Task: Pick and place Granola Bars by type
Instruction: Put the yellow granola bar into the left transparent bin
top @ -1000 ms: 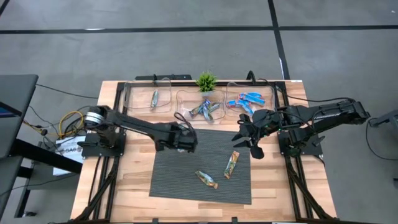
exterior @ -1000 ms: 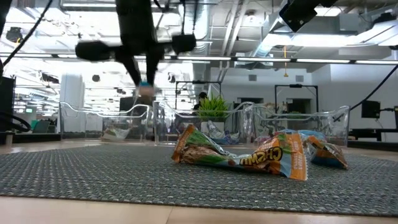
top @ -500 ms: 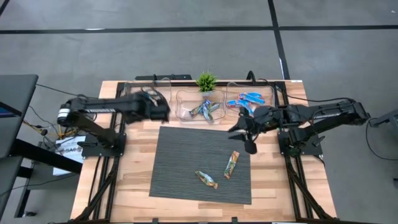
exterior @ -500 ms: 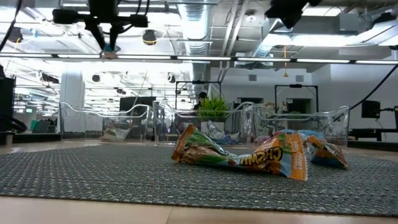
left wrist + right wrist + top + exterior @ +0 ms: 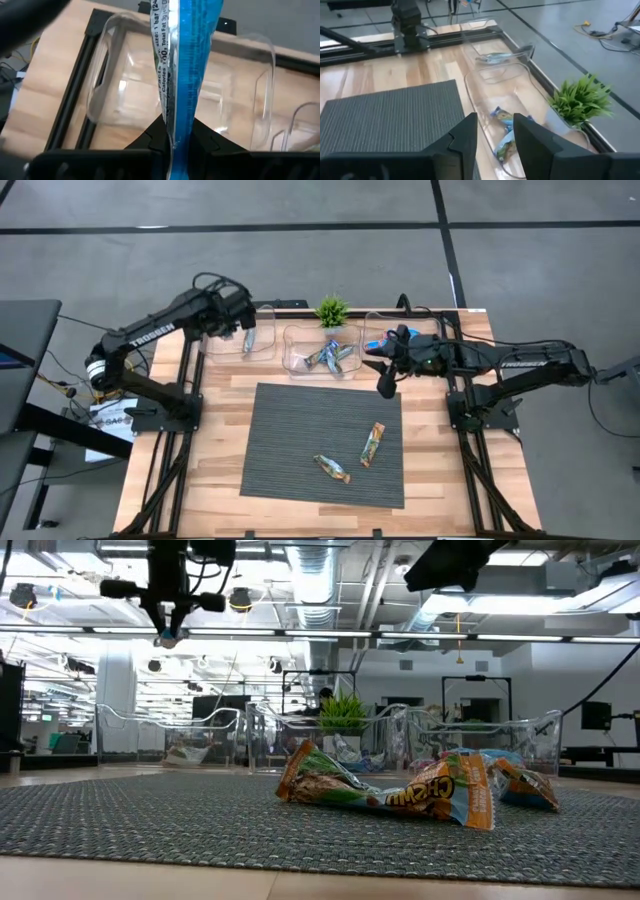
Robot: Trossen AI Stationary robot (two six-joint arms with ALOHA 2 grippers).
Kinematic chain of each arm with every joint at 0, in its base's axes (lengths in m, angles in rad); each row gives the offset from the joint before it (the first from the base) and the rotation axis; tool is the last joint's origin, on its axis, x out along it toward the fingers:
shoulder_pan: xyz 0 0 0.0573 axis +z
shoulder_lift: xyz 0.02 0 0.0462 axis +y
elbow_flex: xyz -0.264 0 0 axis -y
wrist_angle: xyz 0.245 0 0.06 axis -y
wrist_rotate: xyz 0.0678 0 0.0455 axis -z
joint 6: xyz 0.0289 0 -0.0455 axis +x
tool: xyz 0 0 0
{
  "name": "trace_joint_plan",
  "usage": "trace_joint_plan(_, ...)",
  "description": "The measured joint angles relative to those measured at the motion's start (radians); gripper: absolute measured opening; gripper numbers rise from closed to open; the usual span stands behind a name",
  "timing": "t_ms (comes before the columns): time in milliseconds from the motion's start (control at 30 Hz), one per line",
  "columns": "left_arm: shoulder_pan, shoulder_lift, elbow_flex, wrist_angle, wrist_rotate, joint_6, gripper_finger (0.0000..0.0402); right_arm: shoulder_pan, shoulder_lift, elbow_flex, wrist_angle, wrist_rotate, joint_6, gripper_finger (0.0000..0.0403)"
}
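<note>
Left wrist view, left gripper pinching glossy blue foil bar

Robotics lab: open hall, exposed ceiling ducts.

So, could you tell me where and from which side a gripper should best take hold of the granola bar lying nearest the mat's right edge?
Probably from straight above, closing across the narrow width at mid-length. The granola bar lies flat on the mat, long and thin, clear of the other bar, so its long sides look free for the fingers.
</note>
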Motion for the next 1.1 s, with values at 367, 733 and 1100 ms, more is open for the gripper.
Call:
trace_joint_plan(367,0.134,0.0,0.0,0.147,0.055,0.199,0.003,-0.021,0.0,0.0,0.01,-0.001,0.008,0.0118)
trace_joint_plan(733,0.137,0.029,-0.007,0.154,0.073,0.251,0.0047,-0.02,0.0,0.0,0.01,-0.002,0.008,0.0118)
trace_joint_plan(1100,0.134,0.033,-0.029,0.174,0.065,0.298,0.0117,-0.019,0.0,0.0,0.009,-0.004,0.007,0.0118)
